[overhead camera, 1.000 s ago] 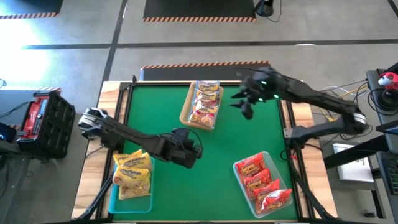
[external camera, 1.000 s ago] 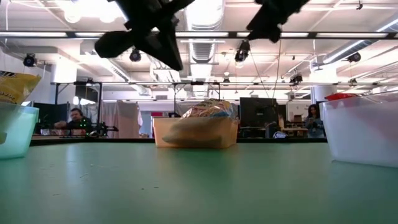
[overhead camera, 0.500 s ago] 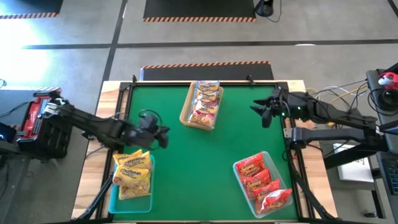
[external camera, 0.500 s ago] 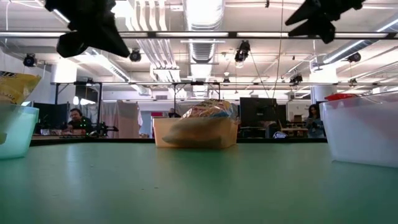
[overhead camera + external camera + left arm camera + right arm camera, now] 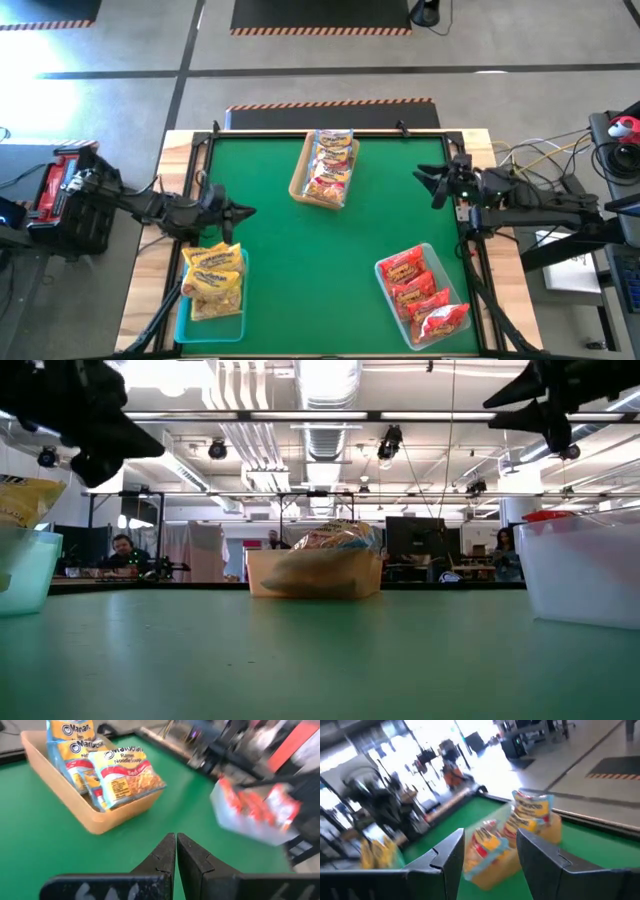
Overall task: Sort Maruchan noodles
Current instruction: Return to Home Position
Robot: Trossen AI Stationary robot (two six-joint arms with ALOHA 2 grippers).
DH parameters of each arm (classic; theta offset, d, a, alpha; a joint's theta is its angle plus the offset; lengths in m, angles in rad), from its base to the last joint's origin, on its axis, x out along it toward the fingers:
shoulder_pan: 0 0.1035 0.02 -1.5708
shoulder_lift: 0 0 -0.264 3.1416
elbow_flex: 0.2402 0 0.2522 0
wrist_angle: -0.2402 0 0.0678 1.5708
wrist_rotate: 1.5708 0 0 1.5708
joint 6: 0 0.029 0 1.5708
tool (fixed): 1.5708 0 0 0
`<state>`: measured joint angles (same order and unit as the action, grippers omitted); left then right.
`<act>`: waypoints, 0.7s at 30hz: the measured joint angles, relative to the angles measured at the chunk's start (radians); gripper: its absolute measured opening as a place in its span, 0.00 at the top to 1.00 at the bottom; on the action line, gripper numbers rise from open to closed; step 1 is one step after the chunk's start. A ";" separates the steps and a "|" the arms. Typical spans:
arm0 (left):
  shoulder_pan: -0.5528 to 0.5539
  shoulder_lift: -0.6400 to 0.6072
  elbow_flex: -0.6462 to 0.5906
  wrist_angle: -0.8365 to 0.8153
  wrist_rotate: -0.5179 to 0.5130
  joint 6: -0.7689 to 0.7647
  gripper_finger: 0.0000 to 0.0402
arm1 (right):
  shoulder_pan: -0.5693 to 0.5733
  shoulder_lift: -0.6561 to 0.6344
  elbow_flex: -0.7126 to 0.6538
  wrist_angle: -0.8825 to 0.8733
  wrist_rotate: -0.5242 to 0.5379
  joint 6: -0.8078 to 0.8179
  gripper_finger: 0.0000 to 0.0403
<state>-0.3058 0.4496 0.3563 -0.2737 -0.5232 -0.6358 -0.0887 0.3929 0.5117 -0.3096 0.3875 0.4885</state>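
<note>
The Maruchan noodles lie sorted in three trays. Silvery-white packets (image 5: 327, 165) fill a tan tray (image 5: 298, 183) at the far middle. Yellow packets (image 5: 214, 277) sit in a teal tray (image 5: 210, 325) at the near left. Red packets (image 5: 420, 293) sit in a clear tray (image 5: 385, 300) at the near right. My left gripper (image 5: 245, 211) (image 5: 176, 840) hangs shut and empty above the table's left edge, just beyond the yellow packets. My right gripper (image 5: 425, 180) (image 5: 490, 837) hangs open and empty by the right edge, pointing toward the tan tray (image 5: 490, 870).
Bare green mat (image 5: 330, 270) spreads between the three trays. A black frame (image 5: 205, 150) borders the table. A red and black case (image 5: 65, 190) stands off the left side, and cables and gear (image 5: 620, 140) off the right. People sit in the room behind (image 5: 120, 550).
My left gripper has drawn back from mid-table toward the table's left edge, rolling as it went. My right gripper has pulled away from beside the tan tray toward the right edge, sinking a little and rolling. No packet has moved.
</note>
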 joint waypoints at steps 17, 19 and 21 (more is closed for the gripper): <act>0.000 -0.241 -0.346 0.428 -0.012 0.040 1.00 | 0.002 0.009 -0.261 0.300 0.111 0.169 0.59; 0.000 -0.241 -0.342 0.404 -0.022 0.029 1.00 | 0.003 0.009 -0.276 0.300 0.112 0.193 0.59; 0.000 -0.240 -0.343 0.401 -0.039 0.027 1.00 | 0.003 0.009 -0.292 0.300 0.111 0.214 0.59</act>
<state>-0.3058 0.2097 0.0135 0.1270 -0.5624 -0.6087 -0.0853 0.4019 0.2201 -0.0097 0.4988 0.7027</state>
